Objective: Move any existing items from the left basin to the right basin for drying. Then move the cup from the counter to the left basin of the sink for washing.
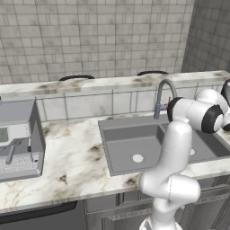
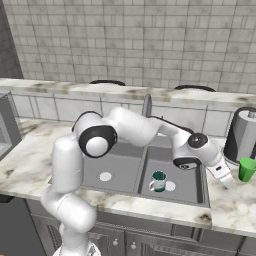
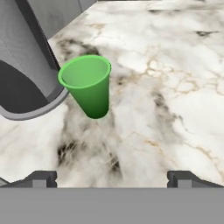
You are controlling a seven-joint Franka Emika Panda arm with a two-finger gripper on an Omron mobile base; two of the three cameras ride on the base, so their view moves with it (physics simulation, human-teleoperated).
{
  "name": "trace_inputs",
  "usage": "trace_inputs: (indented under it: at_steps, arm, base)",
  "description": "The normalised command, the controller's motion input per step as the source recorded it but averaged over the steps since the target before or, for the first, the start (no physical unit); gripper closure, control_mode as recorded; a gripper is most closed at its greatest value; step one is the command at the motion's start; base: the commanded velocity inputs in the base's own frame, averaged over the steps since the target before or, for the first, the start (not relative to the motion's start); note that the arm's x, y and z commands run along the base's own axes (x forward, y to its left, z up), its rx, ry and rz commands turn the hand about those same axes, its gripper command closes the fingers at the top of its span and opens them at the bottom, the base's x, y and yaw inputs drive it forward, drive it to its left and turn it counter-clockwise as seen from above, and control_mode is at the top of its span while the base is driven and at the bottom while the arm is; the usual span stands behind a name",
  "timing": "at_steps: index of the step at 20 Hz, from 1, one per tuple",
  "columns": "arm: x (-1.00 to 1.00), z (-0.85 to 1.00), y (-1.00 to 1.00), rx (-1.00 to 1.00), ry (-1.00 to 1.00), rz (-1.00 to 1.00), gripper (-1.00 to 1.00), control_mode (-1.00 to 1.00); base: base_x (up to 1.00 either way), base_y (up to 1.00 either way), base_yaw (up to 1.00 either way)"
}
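Note:
A bright green cup (image 2: 246,169) stands upright on the marble counter (image 2: 231,206) to the right of the sink, beside a grey canister. My gripper (image 2: 229,181) hovers low over the counter just left of this cup, open with nothing between its fingers. In the hand view the green cup (image 3: 87,85) sits ahead and left of centre, apart from the open gripper (image 3: 113,179). A small teal-green cup (image 2: 159,181) stands upright in the right basin (image 2: 190,186) by its drain. The left basin (image 2: 117,165) holds only its pale drain.
A tall grey canister (image 2: 242,134) stands right behind the green cup, its base (image 3: 26,74) close to the cup's left. The curved tap (image 1: 164,92) rises behind the sink. A grey coffee machine (image 1: 18,139) sits on the counter far left.

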Motion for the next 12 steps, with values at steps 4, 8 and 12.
trace_inputs:
  at_steps: [4, 8, 12]
  arm:
    - [0.18, 0.0, -0.11, 0.0, 0.0, 0.0, -1.0, -1.0]
    - [0.19, 0.0, -0.15, 0.0, 0.0, 0.0, -1.0, -1.0]
    - [0.13, 0.0, -0.16, 0.0, 0.0, 0.0, -1.0, -1.0]
  base:
    - [0.0, 0.0, 0.0]
    - [0.0, 0.0, 0.0]
    - [0.0, 0.0, 0.0]
